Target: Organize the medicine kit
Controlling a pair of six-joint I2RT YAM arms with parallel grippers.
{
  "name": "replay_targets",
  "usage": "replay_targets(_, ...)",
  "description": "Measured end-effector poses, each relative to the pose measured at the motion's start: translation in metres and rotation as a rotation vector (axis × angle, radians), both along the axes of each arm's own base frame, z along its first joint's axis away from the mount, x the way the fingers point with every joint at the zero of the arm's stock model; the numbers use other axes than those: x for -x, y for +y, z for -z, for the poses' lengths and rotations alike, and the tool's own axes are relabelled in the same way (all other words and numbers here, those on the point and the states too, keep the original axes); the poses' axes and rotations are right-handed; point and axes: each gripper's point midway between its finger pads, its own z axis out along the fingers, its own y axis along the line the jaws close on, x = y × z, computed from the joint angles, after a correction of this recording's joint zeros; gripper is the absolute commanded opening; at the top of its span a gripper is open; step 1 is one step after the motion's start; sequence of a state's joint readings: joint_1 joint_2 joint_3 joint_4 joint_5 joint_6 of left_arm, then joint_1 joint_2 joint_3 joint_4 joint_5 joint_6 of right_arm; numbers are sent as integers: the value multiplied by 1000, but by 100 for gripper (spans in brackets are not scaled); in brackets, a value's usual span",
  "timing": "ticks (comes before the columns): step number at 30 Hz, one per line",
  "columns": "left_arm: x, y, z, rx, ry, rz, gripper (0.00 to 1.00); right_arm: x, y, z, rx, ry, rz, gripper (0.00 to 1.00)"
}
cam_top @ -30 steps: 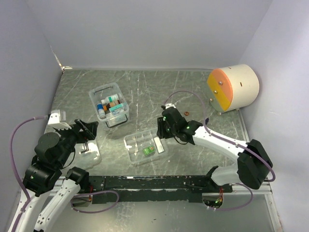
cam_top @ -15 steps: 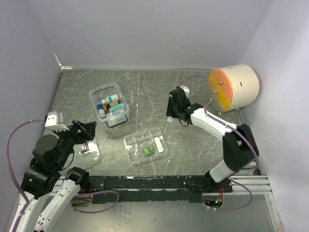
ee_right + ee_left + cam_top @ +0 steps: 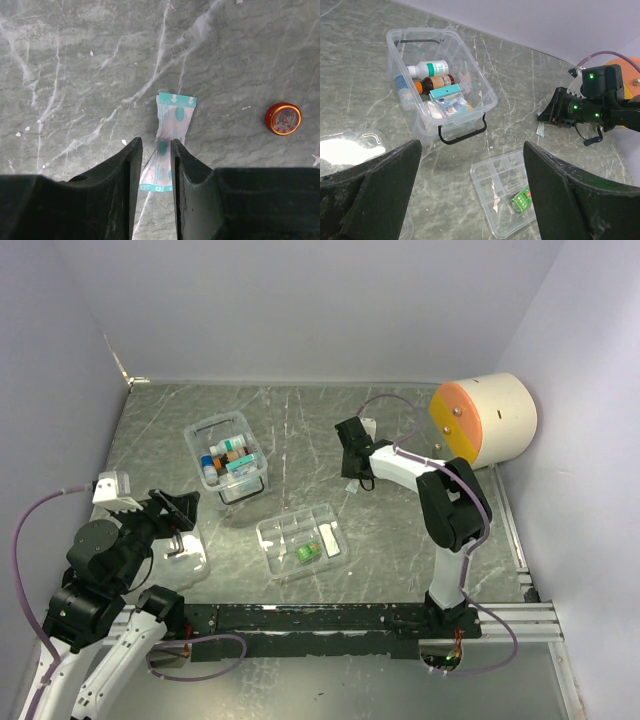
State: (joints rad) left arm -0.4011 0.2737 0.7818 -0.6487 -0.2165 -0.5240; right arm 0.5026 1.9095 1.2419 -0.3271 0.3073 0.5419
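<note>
Nearest, on the left side: left pincer (image 3: 471, 144), spread wide and holding nothing, above the grey veined surface (image 3: 300, 420). Just beside it, flat on the surface: clear lid (image 3: 188, 552) of the medicine kit, off the box.

Further in, near the middle: clear divided tray insert (image 3: 492, 175), lying alone, well apart from the box. Holds in its compartments a small green packet (image 3: 521, 199), with pale print too small to read, and a white strip (image 3: 330, 543).

Beyond the lid, toward the far left: clear box (image 3: 427, 131) of the kit, open, with black wire latch (image 3: 462, 136) hanging at its near end. Contains a white bottle (image 3: 427, 68) with teal label, a brown bottle (image 3: 435, 82) with orange cap, a third bottle (image 3: 405, 92) by the wall, and flat teal packs (image 3: 447, 100). No word legible on any label.

To the right of the box: right pincer (image 3: 155, 145), fingers drawn near together with only a narrow gap, over a white sachet (image 3: 175, 115) printed with teal arrows and ovals. Shows the sachet in that gap; cannot tell whether pinched or only lying on the surface. Fine print at the sachet's end not readable.

Near the sachet but apart from it: small round red tin (image 3: 283, 119) with gold rim and a picture on top.

Farthest, at the right wall: large cream cylinder (image 3: 495, 415) with orange face.
</note>
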Motion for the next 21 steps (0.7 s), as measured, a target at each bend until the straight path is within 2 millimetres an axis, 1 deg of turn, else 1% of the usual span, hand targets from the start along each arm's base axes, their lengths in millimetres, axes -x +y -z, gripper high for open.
replay_targets(4,0,0,0,0,0,1,94,-2,1,9,7,18,-2,30)
replay_targets(6,0,0,0,-1,0,2,94,-4,2,14,17,29,-4,29)
replay_targets(8,-1,-1,1,-2,5,3,94,-6,2,14,22,31,-5,25)
replay_targets(10,-2,-2,2,-6,13,5,94,-8,3,13,23,28,-4,17)
replay_targets(16,-6,-5,7,-23,36,17,94,-8,-2,15,53,33,-4,1)
replay_targets(17,-6,-5,8,-25,38,19,94,-8,-2,15,55,33,-6,0)
replay_targets(21,-6,-5,8,-25,38,19,94,-7,-4,13,59,29,-12,0)
